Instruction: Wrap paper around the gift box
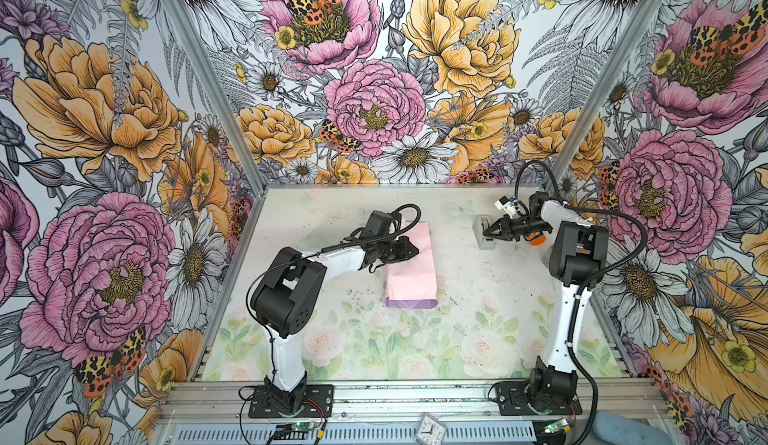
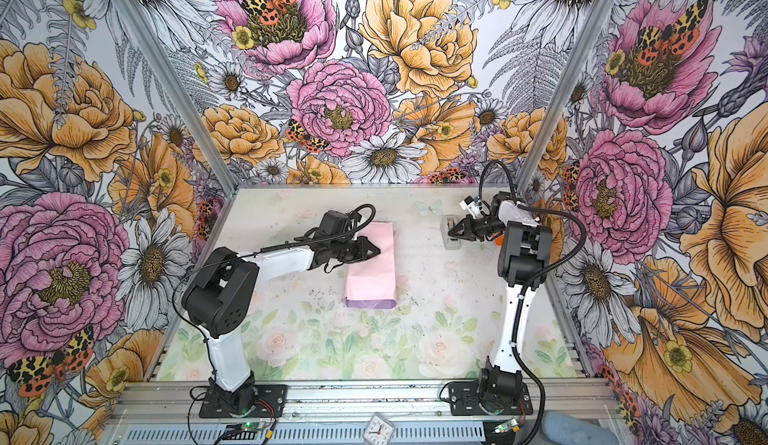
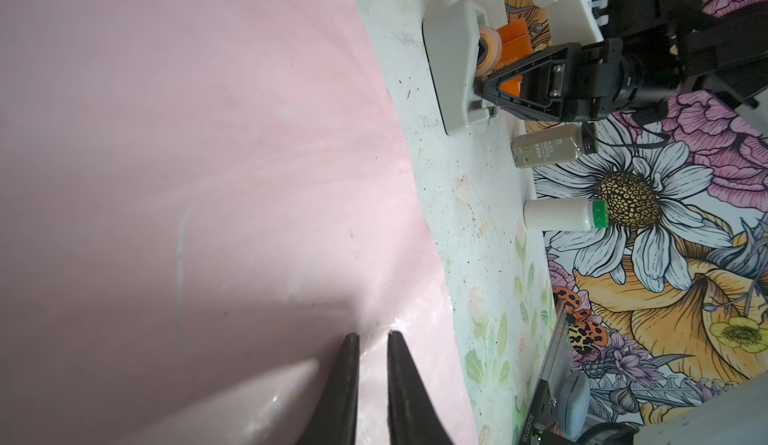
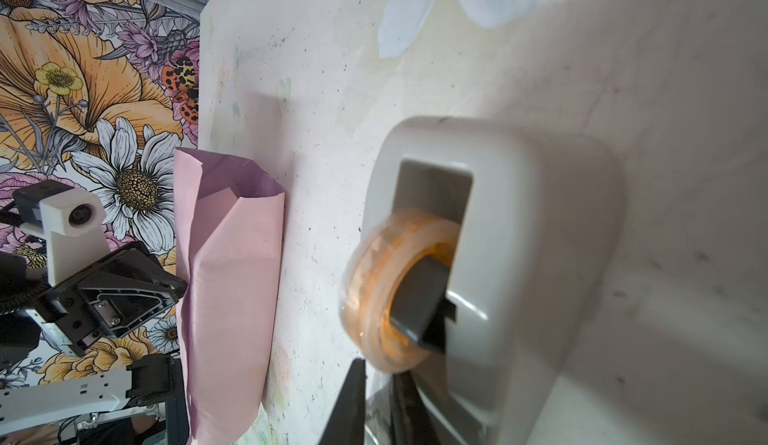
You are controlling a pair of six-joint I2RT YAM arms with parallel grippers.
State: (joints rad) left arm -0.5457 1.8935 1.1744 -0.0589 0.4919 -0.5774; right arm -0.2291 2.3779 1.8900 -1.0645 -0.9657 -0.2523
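Observation:
The paper (image 1: pixel 409 264) (image 2: pixel 371 262) lies folded into a long pink tube in mid-table, with a lilac band at its near end. The gift box is hidden. My left gripper (image 1: pixel 415 251) (image 3: pixel 371 333) rests on the paper's top (image 3: pixel 208 173), jaws drawn to a narrow slit over a glossy patch, nothing clearly held. At the back right my right gripper (image 1: pixel 485 233) (image 4: pixel 380 366) is at the grey tape dispenser (image 1: pixel 480 244) (image 4: pixel 519 256). Its jaws are closing on the clear tape strip just below the roll (image 4: pixel 374 289).
A pepper bottle (image 3: pixel 548 148) and a white bottle with a green cap (image 3: pixel 561 213) stand by the right wall. An orange object (image 1: pixel 536 238) sits behind the right wrist. A small clock (image 1: pixel 431 428) rests on the front rail.

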